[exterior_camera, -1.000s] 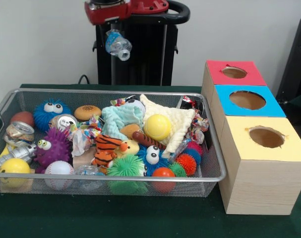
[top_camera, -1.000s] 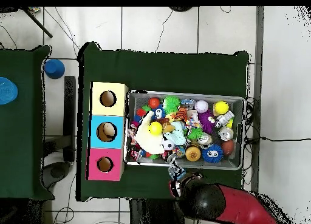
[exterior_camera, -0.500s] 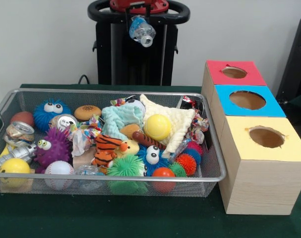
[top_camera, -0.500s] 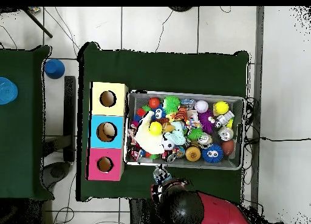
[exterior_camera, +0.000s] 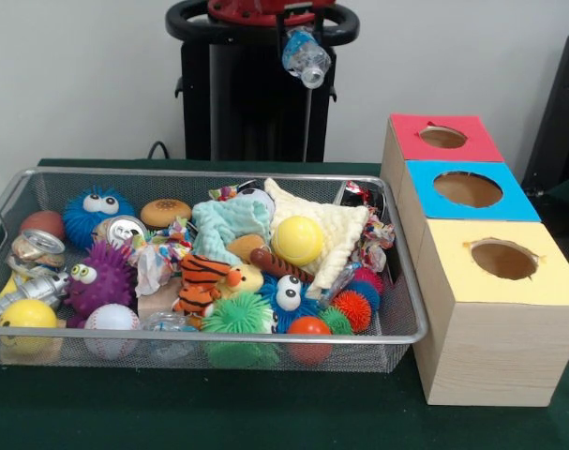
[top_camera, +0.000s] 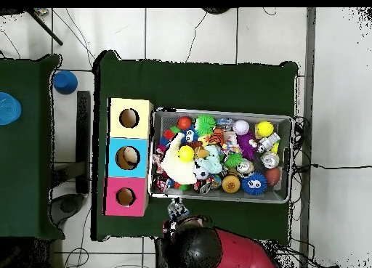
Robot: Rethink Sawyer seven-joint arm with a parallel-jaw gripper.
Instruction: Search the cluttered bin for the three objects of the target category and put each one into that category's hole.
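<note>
A crushed clear plastic bottle (exterior_camera: 306,56) hangs high above the table, gripped by the robot's gripper (exterior_camera: 298,30) at the top of the front view. Its long axis tilts, with the neck pointing down and toward the boxes. It is above the back edge of the wire basket (exterior_camera: 408,309), not yet over the 3 boxes (exterior_camera: 481,347), which stand in a row just beside the basket: red, blue and yellow tops, each with 1 round hole. The basket is crowded with balls, fuzzy toys with eyes, cans, a cloth (exterior_camera: 336,230) and a toy tiger (exterior_camera: 202,278).
</note>
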